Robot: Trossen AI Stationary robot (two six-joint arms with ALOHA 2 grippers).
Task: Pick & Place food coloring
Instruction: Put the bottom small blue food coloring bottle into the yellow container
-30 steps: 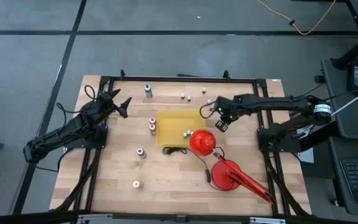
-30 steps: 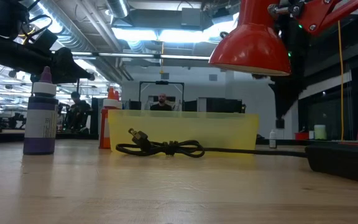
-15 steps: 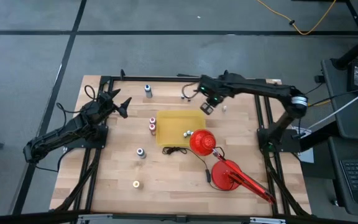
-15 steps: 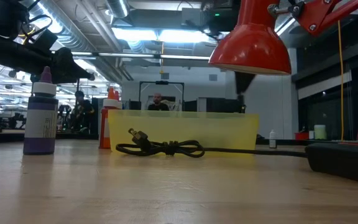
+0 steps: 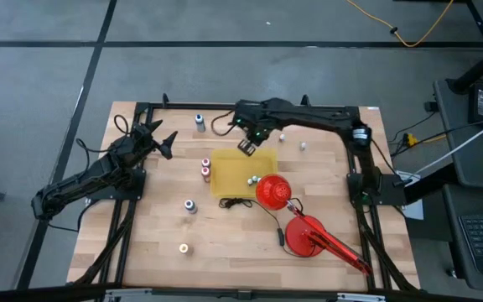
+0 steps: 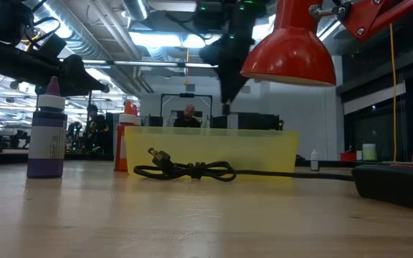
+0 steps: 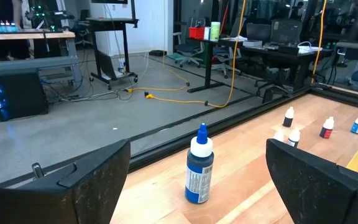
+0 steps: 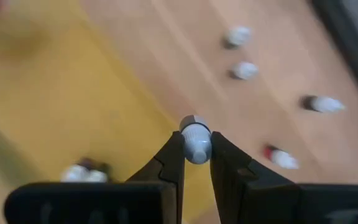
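Observation:
My right gripper [image 5: 246,145] hangs over the far edge of the yellow tray [image 5: 229,168], shut on a tiny pale food coloring bottle [image 8: 196,140]. Other small bottles lie in the tray. More bottles stand on the wood: a blue-topped one [image 5: 199,122], a red and a pink one [image 5: 205,168] left of the tray, one [image 5: 189,205] nearer, an orange-yellow one [image 5: 184,248], and pale ones [image 5: 281,137] toward the far edge. My left gripper [image 5: 163,141] waits open at the left, facing the blue-topped bottle [image 7: 199,168]. My right gripper pinches the small bottle between its two fingertips [image 8: 174,152]. The bottle's pale rounded end [image 8: 195,133] sticks out just past them. The fingers point down from above. The bottle is lifted clear, over the tray's far edge.
A red desk lamp stands right of the tray, with its shade [image 5: 272,191] over the tray's near right corner and its base [image 5: 306,236] nearer. Its black cord [image 6: 188,170] lies coiled before the tray. A black frame [image 5: 241,106] rims the table. People sit in the room behind.
My right gripper has swung from beside the tray's right end toward the table's left, and now hangs over the tray's far edge. The arm has stretched out along the far side. The left arm has kept still.

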